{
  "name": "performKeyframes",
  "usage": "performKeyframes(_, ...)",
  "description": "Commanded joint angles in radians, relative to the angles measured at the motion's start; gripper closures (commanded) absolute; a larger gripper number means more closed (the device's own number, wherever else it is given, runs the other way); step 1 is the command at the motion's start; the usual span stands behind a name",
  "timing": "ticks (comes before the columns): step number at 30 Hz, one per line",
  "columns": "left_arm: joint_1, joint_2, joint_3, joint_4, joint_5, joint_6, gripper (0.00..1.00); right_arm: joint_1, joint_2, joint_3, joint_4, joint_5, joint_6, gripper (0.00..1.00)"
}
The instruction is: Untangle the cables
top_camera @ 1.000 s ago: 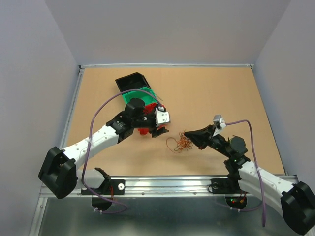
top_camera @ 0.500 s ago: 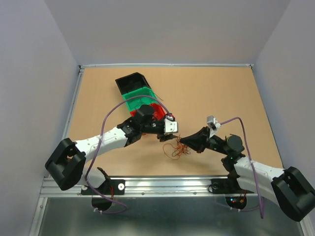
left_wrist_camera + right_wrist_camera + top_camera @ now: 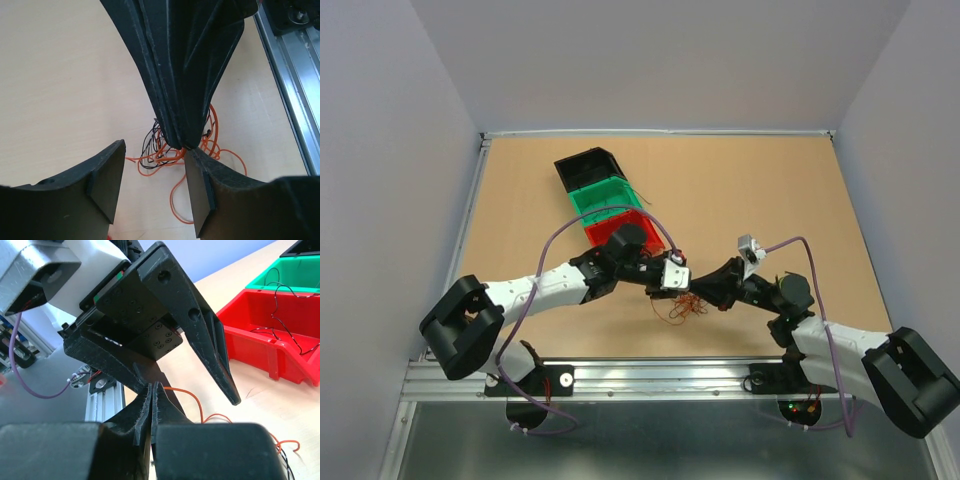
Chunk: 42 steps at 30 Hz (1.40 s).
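Just short of the desk's [image 3: 770, 180] near edge, bunched in a small orange, red and black knot: the cables [image 3: 685, 305]. Pinched shut on that knot from the right, tip sideways above the loops: the right gripper [image 3: 700, 292]. Facing it from the left, fingers spread apart to either side of the same spot: the left gripper [image 3: 670, 288]. Farther back, side by side in a row: black bin [image 3: 582, 165], green bin [image 3: 602, 195], red bin [image 3: 620, 225].

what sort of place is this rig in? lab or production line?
Probably a lab test cell, not a line: a bare wooden tabletop boxed in by blank panels, an aluminium rail at the near edge, and a row of small bins.
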Motion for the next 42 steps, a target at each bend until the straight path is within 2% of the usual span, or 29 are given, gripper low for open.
performKeyframes(1,-0.004,-0.039,-0.007,-0.016,0.071,0.052,0.40,0.004,0.001,0.024,0.083,0.004,-0.008,0.98)
performKeyframes(2,-0.004,-0.039,-0.004,-0.019,0.071,0.054,0.45,0.003,0.001,0.024,0.085,0.004,-0.005,0.98)
performKeyframes(3,-0.005,-0.037,-0.001,-0.019,0.066,0.049,0.58,0.003,0.001,0.024,0.086,0.003,-0.003,0.98)
performKeyframes(6,-0.007,-0.028,0.011,-0.025,0.057,0.043,0.74,0.004,-0.005,0.019,0.089,0.001,-0.002,0.98)
performKeyframes(9,-0.007,-0.039,0.024,-0.027,0.060,0.014,0.96,0.004,-0.012,0.015,0.089,0.006,-0.003,0.98)
performKeyframes(10,-0.007,-0.051,0.027,-0.028,0.072,0.000,1.00,0.003,-0.012,0.012,0.089,0.015,-0.006,0.95)
performKeyframes(12,-0.007,-0.068,0.035,-0.039,0.095,-0.011,1.00,0.003,-0.011,0.009,0.089,0.029,-0.017,0.86)
performKeyframes(13,-0.007,-0.094,0.031,-0.043,0.109,-0.017,1.00,0.003,-0.009,0.004,0.089,0.039,-0.026,0.68)
performKeyframes(16,-0.005,-0.158,0.016,-0.045,0.103,-0.021,1.00,0.003,0.001,-0.004,0.088,0.056,-0.075,0.41)
performKeyframes(18,-0.005,-0.197,0.008,-0.045,0.099,-0.029,1.00,0.004,0.012,-0.008,0.089,0.069,-0.113,0.34)
performKeyframes(20,-0.005,-0.253,0.001,-0.045,0.100,-0.047,1.00,0.003,0.040,-0.002,0.088,0.086,-0.140,0.31)
performKeyframes(24,-0.004,-0.333,-0.007,-0.034,0.100,-0.072,1.00,0.003,0.121,0.041,0.089,0.023,-0.178,0.31)
performKeyframes(27,-0.002,-0.372,-0.016,-0.007,0.086,-0.094,1.00,0.003,0.216,0.093,0.103,-0.087,-0.175,0.32)
performKeyframes(30,0.001,-0.398,-0.018,0.015,0.060,-0.109,1.00,0.004,0.305,0.131,0.109,-0.112,-0.157,0.39)
performKeyframes(32,0.004,-0.428,-0.019,0.032,0.007,-0.141,1.00,0.004,0.342,0.164,0.109,-0.108,-0.147,0.46)
performKeyframes(34,0.013,-0.457,-0.039,0.071,-0.050,-0.169,1.00,0.004,0.380,0.180,0.109,-0.117,-0.138,0.48)
performKeyframes(36,0.018,-0.511,-0.064,0.140,-0.113,-0.192,1.00,0.004,0.396,0.197,0.109,-0.122,-0.131,0.53)
performKeyframes(38,0.027,-0.569,-0.090,0.179,-0.231,-0.228,1.00,0.006,0.405,0.199,0.108,-0.115,-0.127,0.62)
performKeyframes(40,0.042,-0.611,-0.102,0.237,-0.364,-0.261,1.00,0.004,0.403,0.196,0.108,-0.112,-0.127,0.63)
performKeyframes(42,0.077,-0.677,-0.113,0.297,-0.421,-0.293,1.00,0.004,0.393,0.190,0.106,-0.106,-0.127,0.67)
